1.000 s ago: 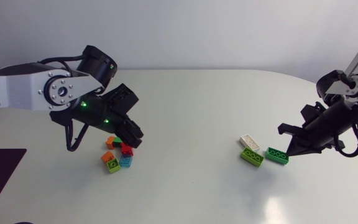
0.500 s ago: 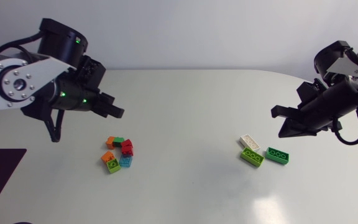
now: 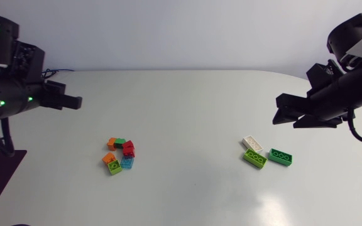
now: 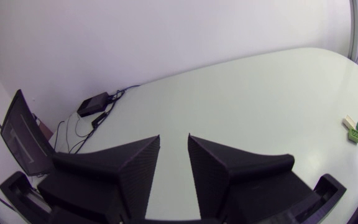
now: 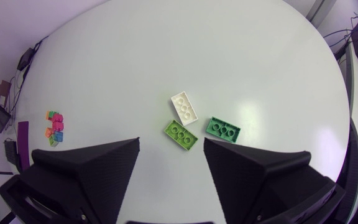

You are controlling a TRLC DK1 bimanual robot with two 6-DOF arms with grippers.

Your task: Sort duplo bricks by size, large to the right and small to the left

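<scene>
You are looking at seven small bricks (image 3: 120, 154) sitting in a tight cluster on the left: two orange, one dark green, two red, one lime, one light blue. On the right, three long ones are lying flat: a white brick (image 3: 252, 142), a lime brick (image 3: 254, 158) just beside it, and a dark green brick (image 3: 280, 157) near both.

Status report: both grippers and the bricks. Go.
Left gripper nearly closed, empty. Right gripper open, empty. Small bricks clustered left, three large bricks grouped right. Nothing in the way.
</scene>
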